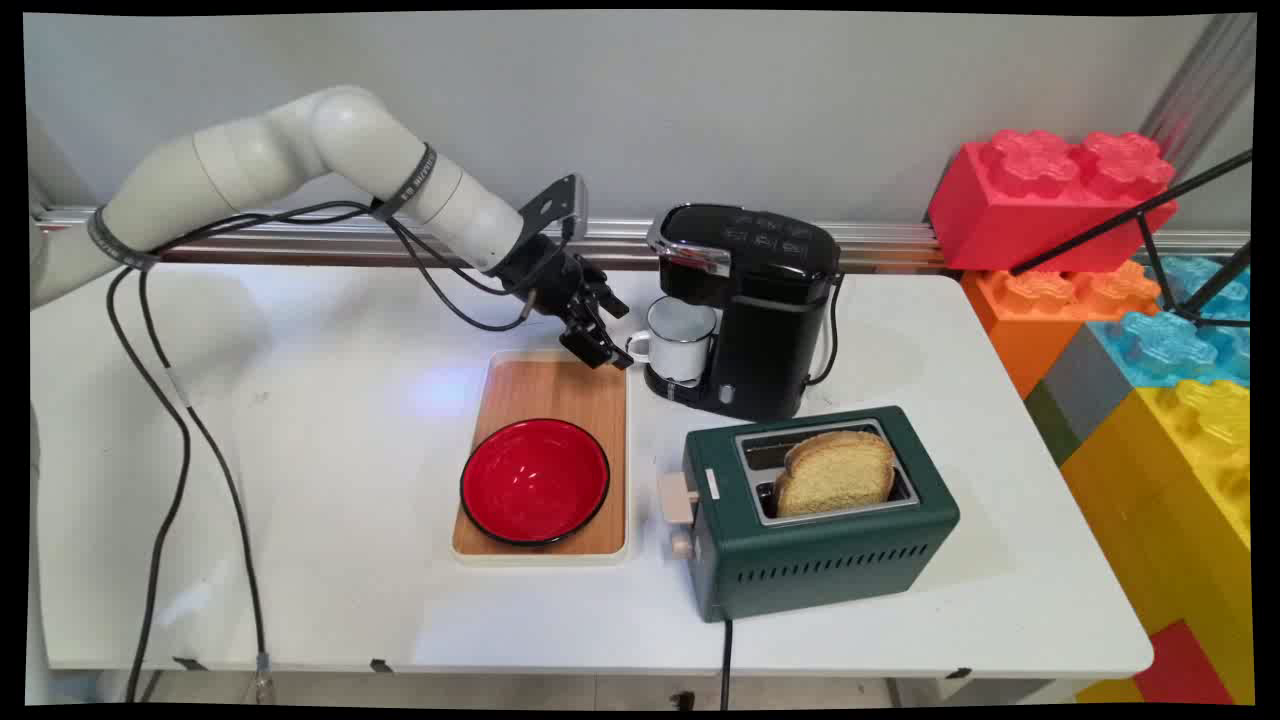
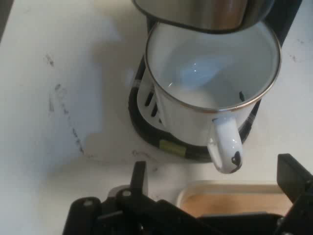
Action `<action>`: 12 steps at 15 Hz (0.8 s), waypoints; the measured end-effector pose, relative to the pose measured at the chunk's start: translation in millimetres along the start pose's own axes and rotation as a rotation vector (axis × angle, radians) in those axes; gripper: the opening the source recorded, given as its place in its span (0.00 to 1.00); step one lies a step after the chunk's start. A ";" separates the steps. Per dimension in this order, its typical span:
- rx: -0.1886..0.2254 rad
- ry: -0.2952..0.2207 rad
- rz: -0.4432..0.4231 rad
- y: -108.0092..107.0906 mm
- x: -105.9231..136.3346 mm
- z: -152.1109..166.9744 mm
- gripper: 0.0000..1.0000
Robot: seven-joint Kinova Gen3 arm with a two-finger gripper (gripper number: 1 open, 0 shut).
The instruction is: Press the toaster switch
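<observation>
Mug [image 1: 681, 338], white enamel, stands on the drip tray of the coffee maker [image 1: 760, 300], under its spout, handle [image 2: 226, 147] pointing toward the claw. In the hand view the mug looks empty.

Claw [image 1: 600, 350] hangs just beside the handle, over the far end of the tray [image 1: 548, 388]. Fingers [image 2: 139, 177] stand wide apart, holding nothing; handle lies between their lines but apart from both. No contact with the mug visible.

Tray: wooden, white rim; 1 red bowl [image 1: 535, 481] on its near half, empty. Right of it a green toaster [image 1: 815, 510] with 1 bread slice [image 1: 835, 472] standing up out of a slot; the 2nd slot looks empty. All on the white worktop [image 1: 300, 450].

Hard to make out: right finger is cut off at the hand view's edge; the coffee maker's top is cropped there. Toy blocks [image 1: 1050, 200] stacked at the right, partly out of the picture.
</observation>
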 end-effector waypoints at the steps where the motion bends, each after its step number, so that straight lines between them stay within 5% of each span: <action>1: 0.003 -0.001 -0.001 0.4 0.6 -1.9 1.00; 12: 0.064 -0.051 -0.074 23.2 23.7 -55.7 1.00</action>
